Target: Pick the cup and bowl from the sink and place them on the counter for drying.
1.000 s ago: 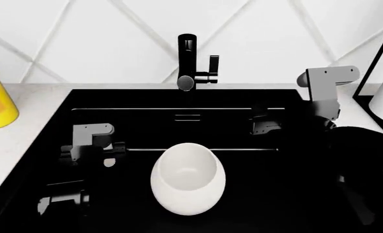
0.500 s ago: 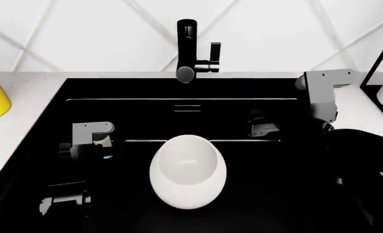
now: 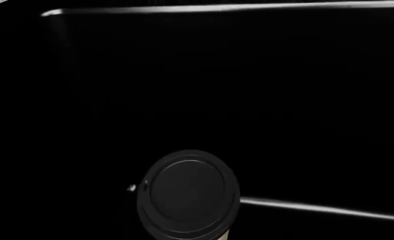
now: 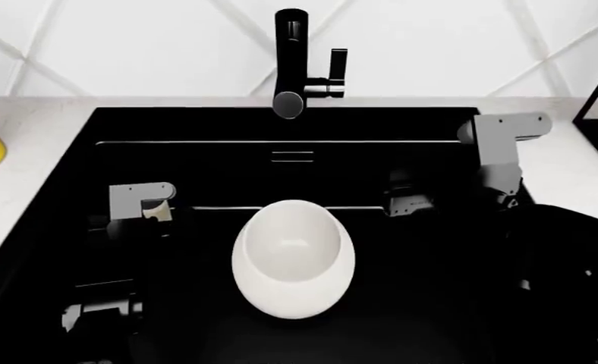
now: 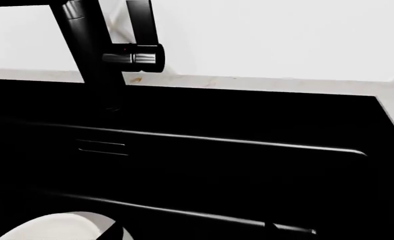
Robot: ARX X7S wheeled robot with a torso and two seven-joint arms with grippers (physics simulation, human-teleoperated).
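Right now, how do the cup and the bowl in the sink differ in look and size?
The bowl is wide, open and glossy white, with its hollow inside showing in the head view; the cup is much narrower and closed by a dark round lid, with only a sliver of cream wall visible in the left wrist view. The bowl is egg-shaped in outline; the cup's top is circular. Both are in the black sink.
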